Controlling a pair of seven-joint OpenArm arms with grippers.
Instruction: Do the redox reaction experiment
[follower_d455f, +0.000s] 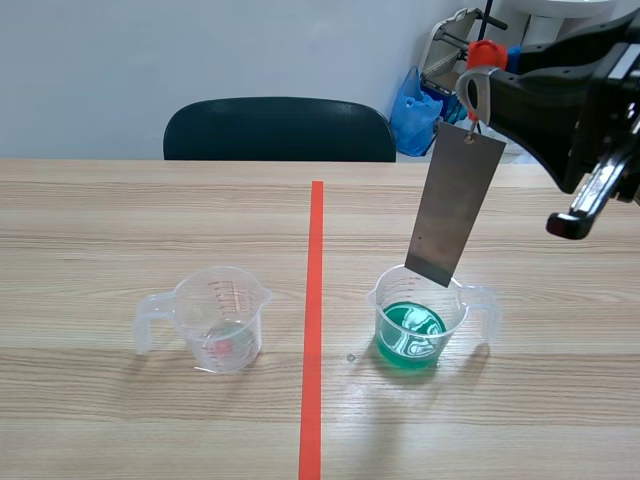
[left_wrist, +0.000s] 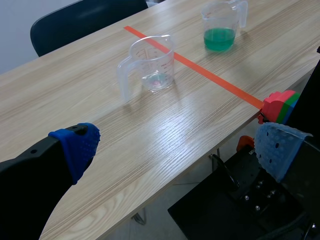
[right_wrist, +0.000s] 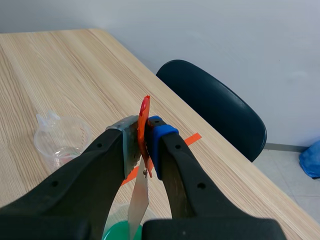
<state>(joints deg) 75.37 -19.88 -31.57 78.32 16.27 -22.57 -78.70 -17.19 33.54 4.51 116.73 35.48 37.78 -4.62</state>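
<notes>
Plate hangs at the green cup.
Your right jaws are clamped on the red clip that carries the plate, whose lower edge sits at the green cup's rim. Your left jaws gape wide, holding nothing, well away from the green cup, off the tabletop edge.

The wooden table carries two clear plastic cups, both upright and well apart. An orange-red tape line runs down its middle from 12 to 6 o'clock. The empty cup stands at 9 o'clock of the line, its handle pointing to 9. The green-liquid cup stands at 3 o'clock of the line, its handle pointing to 3.
</notes>
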